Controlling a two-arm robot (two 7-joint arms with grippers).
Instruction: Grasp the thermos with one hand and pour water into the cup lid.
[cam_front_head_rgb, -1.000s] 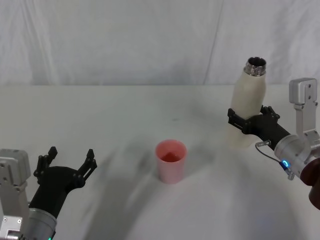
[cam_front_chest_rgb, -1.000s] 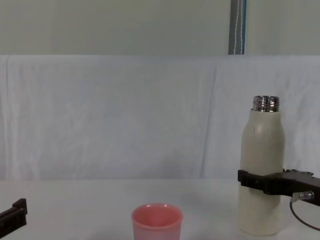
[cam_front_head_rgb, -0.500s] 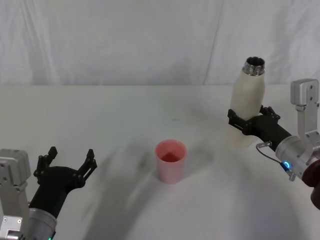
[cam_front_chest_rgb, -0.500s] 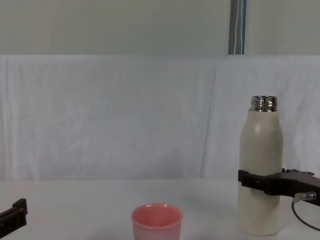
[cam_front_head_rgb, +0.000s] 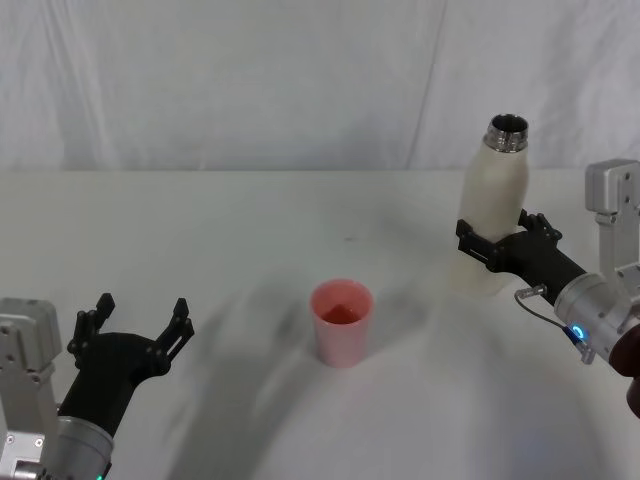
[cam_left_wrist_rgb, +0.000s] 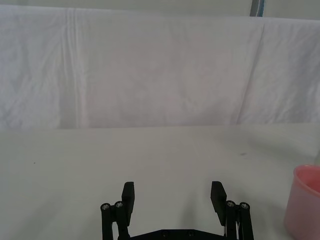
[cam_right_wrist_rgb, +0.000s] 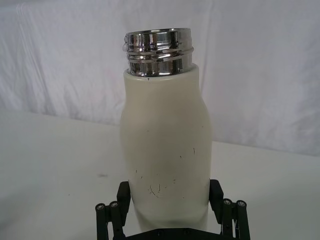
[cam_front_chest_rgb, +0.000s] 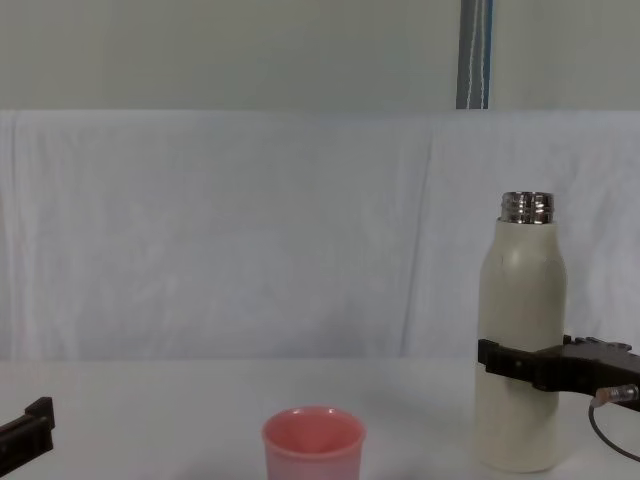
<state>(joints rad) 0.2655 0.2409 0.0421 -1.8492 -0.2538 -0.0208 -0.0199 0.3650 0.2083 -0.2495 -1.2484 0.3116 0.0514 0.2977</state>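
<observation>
The cream-white thermos (cam_front_head_rgb: 492, 200) stands upright on the table at the right, its steel neck uncapped. My right gripper (cam_front_head_rgb: 498, 238) is open around the thermos, fingers on both sides of its lower body (cam_right_wrist_rgb: 167, 145). From the chest the thermos (cam_front_chest_rgb: 520, 300) rises well above the black fingers (cam_front_chest_rgb: 510, 362). The salmon-pink cup lid (cam_front_head_rgb: 342, 322) sits upright near the table's middle, left of the thermos and apart from it. My left gripper (cam_front_head_rgb: 140, 322) rests open at the near left, with the cup lid (cam_left_wrist_rgb: 303, 202) off to its side.
The table is white and uncovered, and a white curtain (cam_front_chest_rgb: 250, 230) hangs behind it. Bare tabletop lies between the cup lid and both grippers. A thin cable (cam_front_head_rgb: 525, 295) loops under my right wrist.
The thermos has stayed upright, still between the fingers of my open right gripper, whose wrist shifted a little right. The left arm and the cup lid have not moved.
</observation>
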